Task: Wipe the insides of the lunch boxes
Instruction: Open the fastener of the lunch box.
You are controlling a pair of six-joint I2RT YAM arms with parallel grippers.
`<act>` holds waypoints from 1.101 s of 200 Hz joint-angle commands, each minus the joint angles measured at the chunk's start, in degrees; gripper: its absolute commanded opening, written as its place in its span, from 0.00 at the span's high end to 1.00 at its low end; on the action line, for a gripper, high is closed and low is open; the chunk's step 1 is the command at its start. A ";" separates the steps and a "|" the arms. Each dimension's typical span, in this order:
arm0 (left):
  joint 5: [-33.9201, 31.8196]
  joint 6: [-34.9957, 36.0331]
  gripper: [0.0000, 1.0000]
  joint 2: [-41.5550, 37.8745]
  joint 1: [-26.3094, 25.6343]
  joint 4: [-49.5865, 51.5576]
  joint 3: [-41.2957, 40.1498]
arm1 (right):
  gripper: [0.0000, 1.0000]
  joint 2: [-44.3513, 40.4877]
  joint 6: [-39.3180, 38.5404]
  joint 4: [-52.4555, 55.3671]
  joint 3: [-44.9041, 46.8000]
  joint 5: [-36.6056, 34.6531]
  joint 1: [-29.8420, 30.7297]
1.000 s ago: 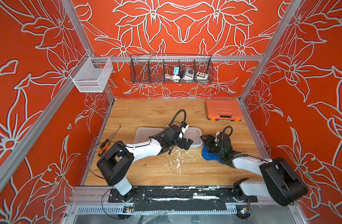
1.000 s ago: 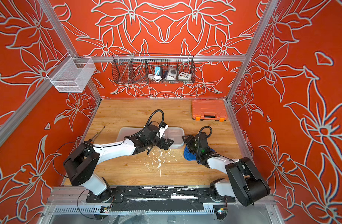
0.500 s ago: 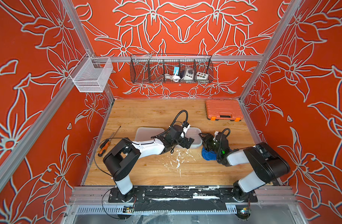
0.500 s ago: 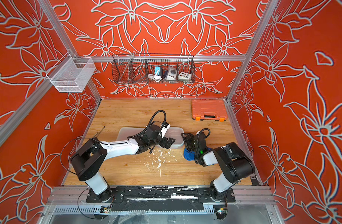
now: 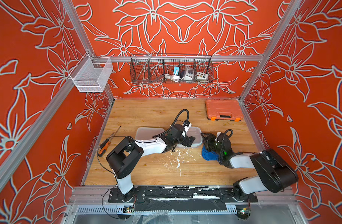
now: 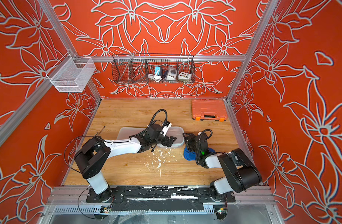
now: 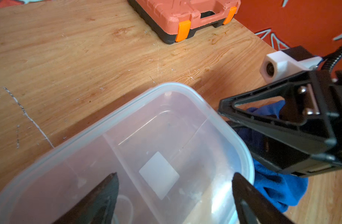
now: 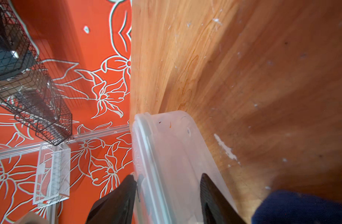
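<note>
divided lunch box (image 7: 173, 84): white label (image 7: 159, 175) in one compartment.

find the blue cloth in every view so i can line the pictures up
In a top view: the blue cloth lies right of centre, just off the lunch box, at its right end.
In a top view: the blue cloth is in the same spot by the lunch box.
Left wrist: the blue cloth lies just past the lunch box, at its rounded corner.
Right wrist: only a dark, blurred edge of the blue cloth shows, beside the lunch box.
Shared landmark: the lunch box.
</note>
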State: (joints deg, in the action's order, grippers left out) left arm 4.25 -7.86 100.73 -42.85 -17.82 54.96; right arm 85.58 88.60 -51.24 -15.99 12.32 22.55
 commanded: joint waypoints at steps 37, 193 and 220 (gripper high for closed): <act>2.12 -0.77 0.12 2.27 -0.31 2.09 -0.74 | 0.53 21.42 7.42 -29.63 -1.12 -1.80 1.34; 1.28 -0.31 0.15 3.41 -0.30 2.32 -1.35 | 0.76 14.32 1.25 -23.19 -0.11 -3.35 2.57; -0.23 -1.00 0.15 1.57 -0.37 2.44 -1.21 | 0.68 11.68 -0.09 -19.25 1.11 -4.04 2.50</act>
State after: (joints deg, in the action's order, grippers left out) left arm 5.13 -7.70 102.43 -42.87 -20.40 55.42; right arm 100.31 90.30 -73.01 -16.32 7.99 24.58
